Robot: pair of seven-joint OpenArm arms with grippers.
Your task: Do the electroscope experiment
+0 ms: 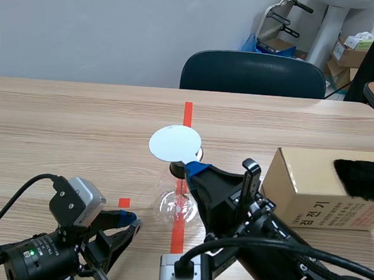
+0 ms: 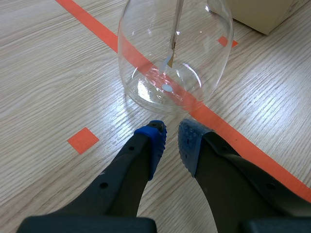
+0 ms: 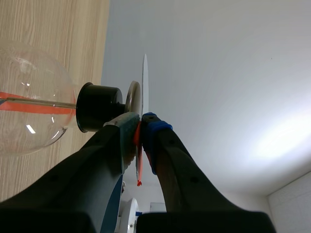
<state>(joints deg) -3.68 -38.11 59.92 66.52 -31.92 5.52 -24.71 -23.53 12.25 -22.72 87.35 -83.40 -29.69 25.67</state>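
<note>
We see the electroscope as a clear round glass flask (image 1: 173,206) standing upright on the pale wood-grain table (image 1: 61,119), set right on an orange-red tape line. A short black stopper (image 1: 177,170) closes the flask's neck, and a flat round pale disc (image 1: 174,143) sits on top of the stopper. A thin metal rod (image 2: 176,24) runs down from the neck into the flask. A small pale foil leaf (image 2: 167,60) hangs from the rod's lower end, above the flask's bottom. The glass is transparent, so the tape line shows through it.

The right end effector (image 1: 197,167) is raised beside the flask's neck. In the right wrist view its two fingers are pressed together on a separate thin white round plate, which we see there edge-on, so it holds the plate. A sliver of orange-red shows between those fingers; we cannot tell what it is.

The left end effector (image 2: 171,138) lies low on the table just beside the flask's base, on the robot's side. Its blue-padded fingers stand only a narrow gap apart, with nothing between them and without touching the glass.

To the right of the flask, near it, a brown cardboard box (image 1: 323,189) rests on the table with a black fuzzy piece (image 1: 362,179) lying on its top. Beyond the flask, past the far table edge, stands a dark padded chair (image 1: 251,73).
</note>
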